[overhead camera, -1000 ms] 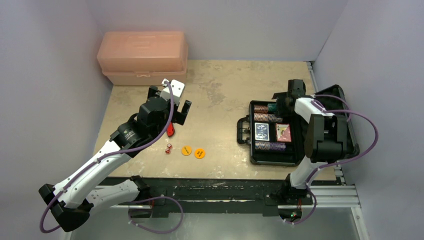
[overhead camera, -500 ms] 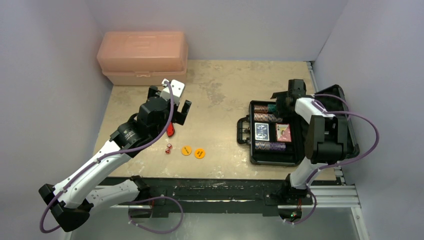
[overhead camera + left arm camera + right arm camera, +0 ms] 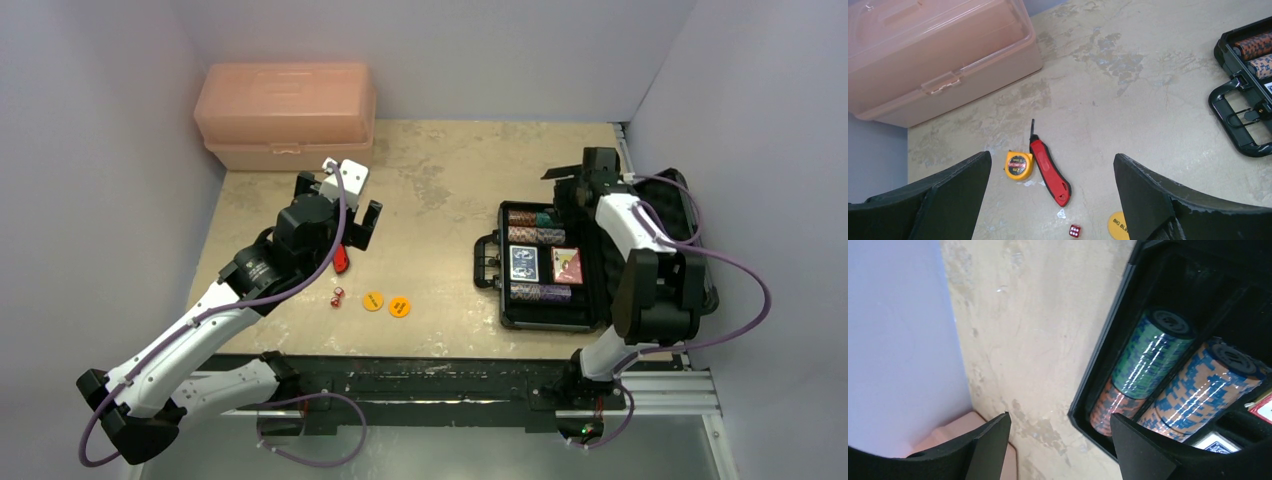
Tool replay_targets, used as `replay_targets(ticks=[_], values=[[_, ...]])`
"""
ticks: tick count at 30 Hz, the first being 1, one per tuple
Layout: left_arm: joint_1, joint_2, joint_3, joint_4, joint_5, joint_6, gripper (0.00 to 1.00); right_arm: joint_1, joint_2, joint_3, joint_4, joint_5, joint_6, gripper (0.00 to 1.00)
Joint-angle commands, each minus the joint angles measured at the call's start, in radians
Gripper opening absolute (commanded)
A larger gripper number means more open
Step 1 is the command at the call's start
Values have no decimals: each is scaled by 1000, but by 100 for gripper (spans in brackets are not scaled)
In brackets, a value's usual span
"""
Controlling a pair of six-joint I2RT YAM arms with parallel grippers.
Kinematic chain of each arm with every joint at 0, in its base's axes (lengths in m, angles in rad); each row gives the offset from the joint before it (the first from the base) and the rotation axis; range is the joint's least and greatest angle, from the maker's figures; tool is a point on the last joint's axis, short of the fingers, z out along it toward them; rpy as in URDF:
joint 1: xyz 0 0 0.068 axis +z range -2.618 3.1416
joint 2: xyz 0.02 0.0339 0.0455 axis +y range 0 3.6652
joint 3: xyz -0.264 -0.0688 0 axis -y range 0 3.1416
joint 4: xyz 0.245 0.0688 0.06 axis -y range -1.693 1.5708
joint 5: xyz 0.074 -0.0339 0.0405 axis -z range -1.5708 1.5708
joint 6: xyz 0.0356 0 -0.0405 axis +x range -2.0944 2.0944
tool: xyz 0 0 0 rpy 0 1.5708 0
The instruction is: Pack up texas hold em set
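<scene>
poker chips (image 3: 1150,352) are racked in the black case (image 3: 545,320); right jaws are spread empty over them, left jaws are held wide above the red utility knife (image 3: 1050,170).

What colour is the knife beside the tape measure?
Red knife, clearest in the left wrist view.

We saw the left pincer (image 3: 1051,160) spread wide above the tabletop (image 3: 1148,100), holding nothing. Between its fingers lay the red utility knife (image 3: 1049,171), with the yellow tape measure (image 3: 1018,165) just beside it. A red die (image 3: 1074,231) and an orange disc (image 3: 1118,227) sat at the lower edge. The peach toolbox (image 3: 938,55) stood upper left. The black case (image 3: 1224,49) was at the right edge, with striped chips (image 3: 1255,45) inside.
</scene>
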Motion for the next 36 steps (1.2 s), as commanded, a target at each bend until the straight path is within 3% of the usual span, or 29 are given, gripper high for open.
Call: replay_targets(ticks=[1,25,36], values=[[-2,-16,9,18,3,12,92,3,-76,62,-7,8,-30,77],[-2,22,3,29,0,-4,92,3,-427,24,-58,266,-246,77],[0,111,42,-54,-101,-123,93,3,-542,-35,-100,234,-315,97]])
